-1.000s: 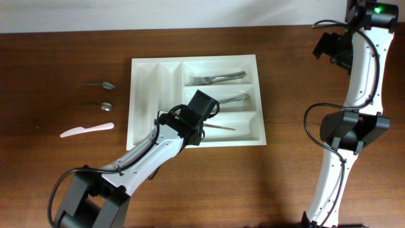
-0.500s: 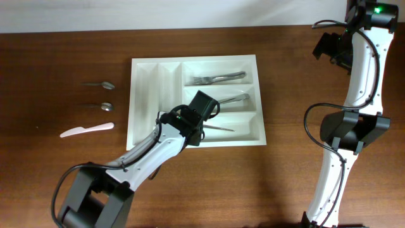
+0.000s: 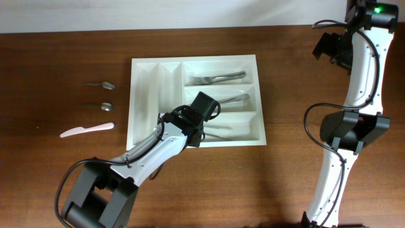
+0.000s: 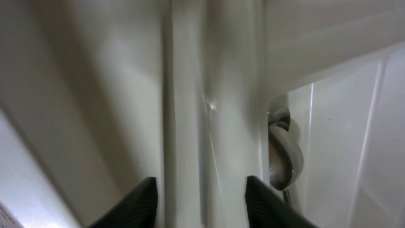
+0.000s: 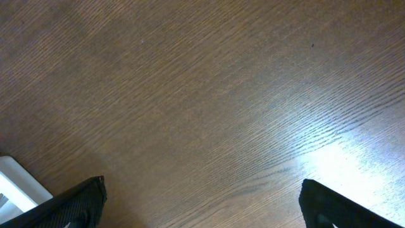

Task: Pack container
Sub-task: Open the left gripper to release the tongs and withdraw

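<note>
Nearest, my left gripper (image 4: pixel 201 199) hangs with jaws parted and empty over the near long compartment of the container (image 3: pixel 144 101), which sits mid-way along the table (image 3: pixel 63 177) toward its far edge. One utensil (image 3: pixel 221 129) lies there, a second utensil (image 3: pixel 235 98) in the middle compartment, a fork (image 3: pixel 218 78) in the far one. Toward the left edge a white knife (image 3: pixel 87 130), a near spoon (image 3: pixel 104 106) and a far spoon (image 3: pixel 101 83) wait unpacked, so I judge it about half done. My right gripper (image 5: pixel 202 196), wide open, hovers over bare wood by the far right corner.
</note>
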Controlling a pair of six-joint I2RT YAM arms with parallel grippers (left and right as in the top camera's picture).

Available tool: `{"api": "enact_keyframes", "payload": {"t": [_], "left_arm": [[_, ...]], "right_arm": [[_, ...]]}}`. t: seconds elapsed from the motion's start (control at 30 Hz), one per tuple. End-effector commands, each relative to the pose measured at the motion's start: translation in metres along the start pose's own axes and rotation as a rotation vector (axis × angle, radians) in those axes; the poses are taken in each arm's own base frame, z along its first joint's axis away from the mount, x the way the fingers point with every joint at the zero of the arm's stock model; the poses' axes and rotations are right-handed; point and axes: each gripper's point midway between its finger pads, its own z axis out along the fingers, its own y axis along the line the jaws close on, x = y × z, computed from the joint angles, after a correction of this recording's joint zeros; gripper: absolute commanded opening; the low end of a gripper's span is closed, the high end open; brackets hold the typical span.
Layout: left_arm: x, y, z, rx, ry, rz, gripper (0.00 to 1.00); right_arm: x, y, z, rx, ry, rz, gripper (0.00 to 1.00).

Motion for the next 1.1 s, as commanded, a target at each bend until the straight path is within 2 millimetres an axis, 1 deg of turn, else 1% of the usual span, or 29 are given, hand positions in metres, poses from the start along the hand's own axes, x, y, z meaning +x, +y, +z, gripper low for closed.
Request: {"api": "enact_keyframes", "payload": {"t": [0.0, 0.1, 0.23, 0.27, 0.37, 0.43, 0.5, 0.57, 0.67, 0.7, 0.77, 0.83, 0.9, 0.97, 1.03, 1.07], "left_arm": [[0.002, -0.004, -0.001, 0.01, -0.002, 0.0, 0.53], [0.003, -0.006, -0.001, 0.017, 0.001, -0.001, 0.56], [0.01, -0.021, -0.002, 0.079, 0.028, -0.005, 0.56], [0.012, -0.028, -0.003, 0.11, 0.037, 0.019, 0.56], [0.02, -0.062, -0.014, 0.257, 0.048, 0.151, 0.55], [0.025, -0.091, -0.029, 0.389, 0.039, 0.269, 0.55], [0.024, -0.115, -0.05, 0.493, -0.003, 0.37, 0.56], [0.017, -0.133, -0.074, 0.567, -0.081, 0.491, 0.59], [0.007, -0.154, -0.108, 0.629, -0.207, 0.767, 0.61], [-0.004, -0.16, -0.129, 0.623, -0.312, 1.005, 0.63], [-0.024, -0.156, -0.141, 0.556, -0.403, 1.169, 0.64], [-0.058, -0.138, -0.149, 0.409, -0.497, 1.28, 0.64], [-0.099, -0.118, -0.158, 0.245, -0.581, 1.304, 0.64], [-0.133, -0.1, -0.166, 0.116, -0.628, 1.296, 0.64], [-0.162, -0.08, -0.17, 0.013, -0.626, 1.271, 0.63], [-0.176, -0.071, -0.17, -0.025, -0.62, 1.229, 0.5]], "right_arm": [[-0.004, -0.002, -0.019, -0.018, -0.037, 0.0, 0.99], [-0.004, -0.002, -0.019, -0.018, -0.037, 0.0, 0.99], [-0.004, -0.002, -0.019, -0.018, -0.037, 0.0, 0.99], [-0.004, -0.002, -0.019, -0.018, -0.037, 0.0, 0.99], [-0.004, -0.002, -0.019, -0.018, -0.037, 0.0, 0.99], [-0.004, -0.002, -0.019, -0.018, -0.037, 0.0, 0.99], [-0.004, -0.002, -0.019, -0.018, -0.037, 0.0, 0.99], [-0.004, -0.002, -0.019, -0.018, -0.037, 0.0, 0.99], [-0.004, -0.002, -0.019, -0.018, -0.037, 0.0, 0.99], [-0.004, -0.002, -0.019, -0.018, -0.037, 0.0, 0.99], [-0.004, -0.002, -0.019, -0.018, -0.037, 0.0, 0.99], [-0.004, -0.002, -0.019, -0.018, -0.037, 0.0, 0.99], [-0.004, -0.002, -0.019, -0.018, -0.037, 0.0, 0.99], [-0.004, -0.002, -0.019, -0.018, -0.037, 0.0, 0.99], [-0.004, -0.002, -0.019, -0.018, -0.037, 0.0, 0.99], [-0.004, -0.002, -0.019, -0.018, -0.037, 0.0, 0.99]]}}
